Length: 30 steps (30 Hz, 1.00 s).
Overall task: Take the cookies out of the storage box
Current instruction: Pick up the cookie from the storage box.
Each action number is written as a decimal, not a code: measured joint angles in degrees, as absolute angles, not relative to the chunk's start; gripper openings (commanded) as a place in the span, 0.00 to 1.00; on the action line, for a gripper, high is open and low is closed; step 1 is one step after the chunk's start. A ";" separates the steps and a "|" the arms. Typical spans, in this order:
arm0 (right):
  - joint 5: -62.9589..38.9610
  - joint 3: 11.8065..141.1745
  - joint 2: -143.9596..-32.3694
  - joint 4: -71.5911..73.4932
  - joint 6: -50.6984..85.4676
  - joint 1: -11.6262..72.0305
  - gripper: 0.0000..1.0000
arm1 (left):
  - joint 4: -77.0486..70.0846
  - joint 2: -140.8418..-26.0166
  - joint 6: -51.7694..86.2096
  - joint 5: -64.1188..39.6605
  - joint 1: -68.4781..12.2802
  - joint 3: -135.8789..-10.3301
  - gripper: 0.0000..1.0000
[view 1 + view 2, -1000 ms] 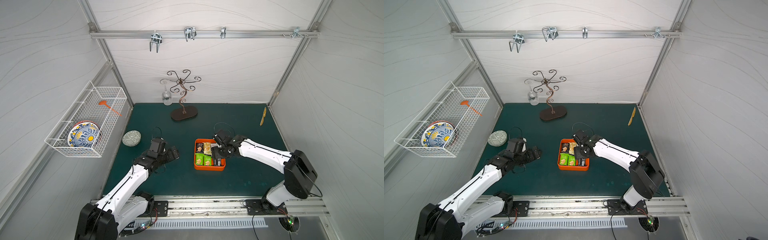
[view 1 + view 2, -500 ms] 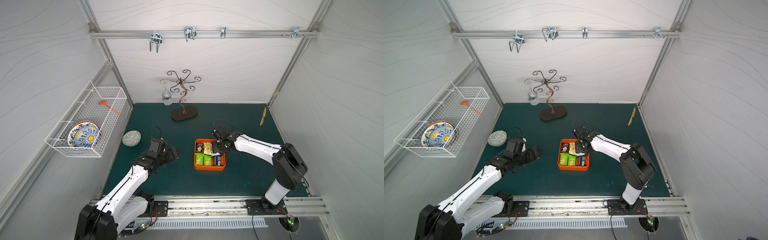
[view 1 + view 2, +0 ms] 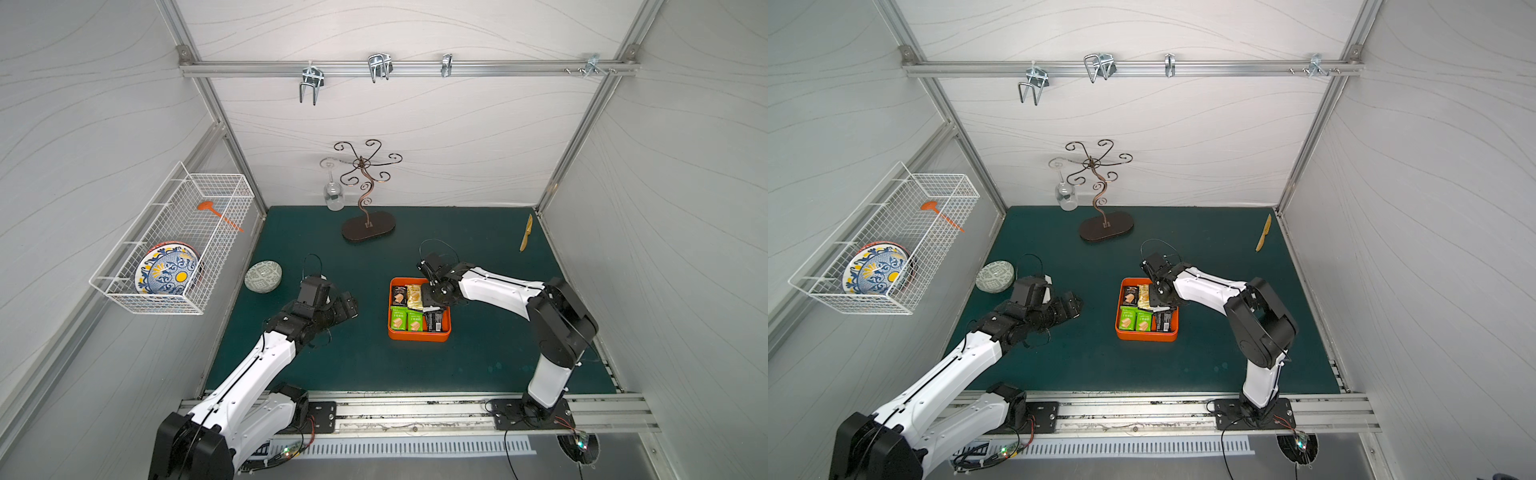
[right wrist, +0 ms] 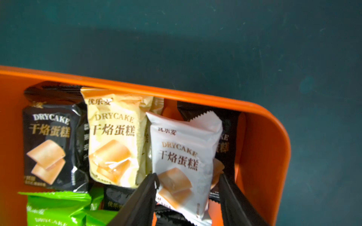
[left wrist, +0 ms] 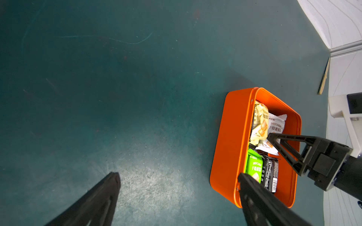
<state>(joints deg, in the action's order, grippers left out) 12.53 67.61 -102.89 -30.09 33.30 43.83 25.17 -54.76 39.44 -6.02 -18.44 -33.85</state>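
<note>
Right of the counter's (image 3: 374,365) middle sits the orange storage box (image 3: 419,336), cookies (image 3: 409,322) still inside; in a top view the right arm's elbow (image 3: 561,320) has swung nearer it. Left wrist view: left end effector (image 5: 177,174) spread wide, empty. Right wrist view: right end effector (image 4: 188,175) straddles a white packet (image 4: 182,152); grip unclear.

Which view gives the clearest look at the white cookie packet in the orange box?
The right wrist view: the white packet is large and close, print readable, between the fingers of the right tool. The left wrist view shows it smaller and partly covered. In both top views only a sliver shows.
</note>
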 measured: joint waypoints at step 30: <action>6.26 63.24 -96.57 -23.81 36.73 39.77 0.17 | 25.56 -53.89 39.48 -5.41 -18.44 -33.85 0.98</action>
<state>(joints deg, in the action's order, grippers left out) 6.26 63.24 -96.57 -23.81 36.73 39.77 25.56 -53.89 39.48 -5.41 -18.44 -33.85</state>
